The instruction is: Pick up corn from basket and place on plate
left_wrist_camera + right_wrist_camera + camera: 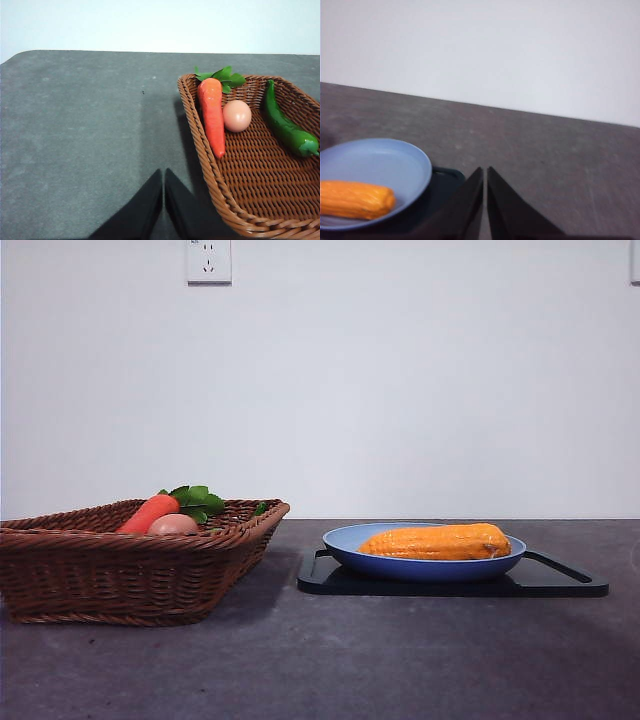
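Both pincers, left pincer (pixel 163 200) beside the basket (pixel 210 165) and right pincer (pixel 485 200) near the plate (pixel 345 538), are closed on nothing, the corn (pixel 437 542) is laid on the plate, and no further move is judged needed.

The orange-yellow corn (pixel 437 541) lies lengthwise in the blue plate (pixel 345 549), beside the brown wicker basket (pixel 100 570).

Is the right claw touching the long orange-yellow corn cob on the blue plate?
Apart. The right wrist view shows the right claw shut over bare table, with the round blue plate's rim between it and the long orange-yellow corn cob.
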